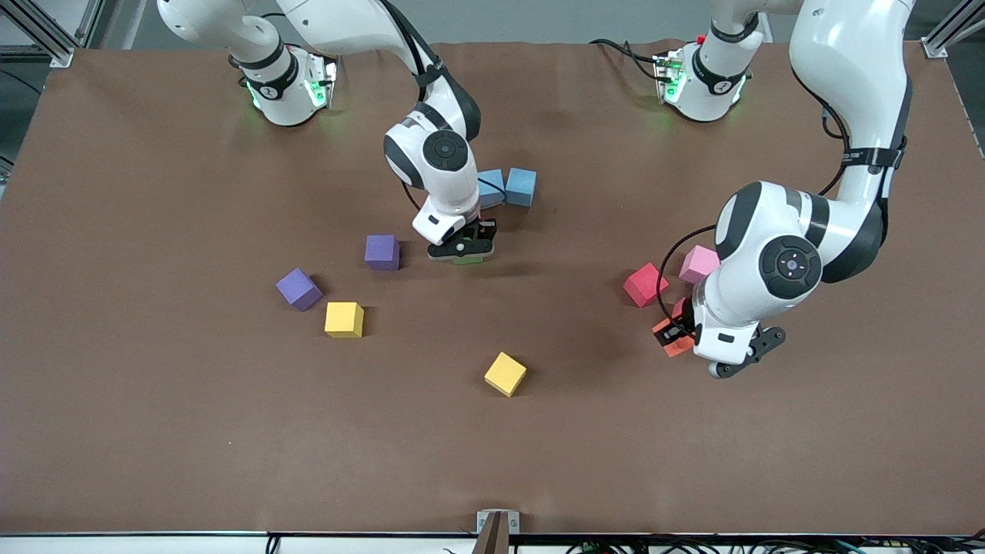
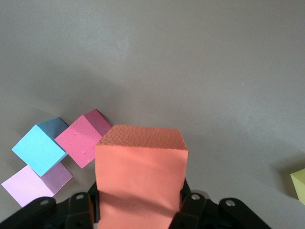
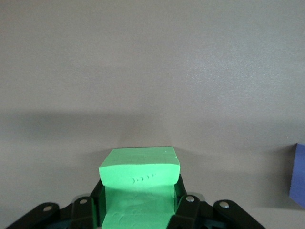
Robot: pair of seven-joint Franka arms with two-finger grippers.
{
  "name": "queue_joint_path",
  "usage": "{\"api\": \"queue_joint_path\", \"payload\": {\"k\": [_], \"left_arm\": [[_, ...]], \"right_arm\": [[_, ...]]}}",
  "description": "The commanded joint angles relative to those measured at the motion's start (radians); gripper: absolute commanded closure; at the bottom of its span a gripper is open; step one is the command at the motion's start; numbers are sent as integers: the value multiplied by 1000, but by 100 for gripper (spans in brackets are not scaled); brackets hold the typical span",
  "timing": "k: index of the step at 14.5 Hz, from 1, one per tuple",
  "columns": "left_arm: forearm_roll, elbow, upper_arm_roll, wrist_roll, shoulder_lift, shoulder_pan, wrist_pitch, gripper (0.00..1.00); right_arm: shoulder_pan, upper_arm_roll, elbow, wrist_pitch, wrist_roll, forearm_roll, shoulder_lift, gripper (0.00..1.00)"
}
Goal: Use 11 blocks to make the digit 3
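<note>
With my left claw (image 2: pixel 138 212) pinching the orange cube (image 2: pixel 140 176) and my right claw (image 3: pixel 138 210) pinching the green cube (image 3: pixel 140 183), I judged squaring each before lowering mattered most.

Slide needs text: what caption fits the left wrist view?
Left gripper shut on the orange block, above bare table, beside a light blue block, a red block and a pink block.

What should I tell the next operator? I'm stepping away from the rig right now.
Left gripper: shut on the orange block, by the red block and pink block.
Right gripper: shut on the green block, near two light blue blocks.
Two purple blocks lie loose toward the right arm's end.
Done: both blocks gripped. No digit started.
Left: build the whole 3.
</note>
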Motion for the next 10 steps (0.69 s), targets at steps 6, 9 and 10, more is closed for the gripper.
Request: {"api": "queue_joint_path", "payload": {"k": [6,9,10], "left_arm": [[-15,-1,1,-9,1,-5,10,56],[-14,-1,-1,-84,4,-5,21,56],[-14,-1,-1,-122,5,-8,32,55]], "right_arm": [[10,-3,-49,18,28,19,-42,97],[10,-3,-52,18,28,17,-42,97],[10,-3,-55,18,28,17,-42,97]]}}
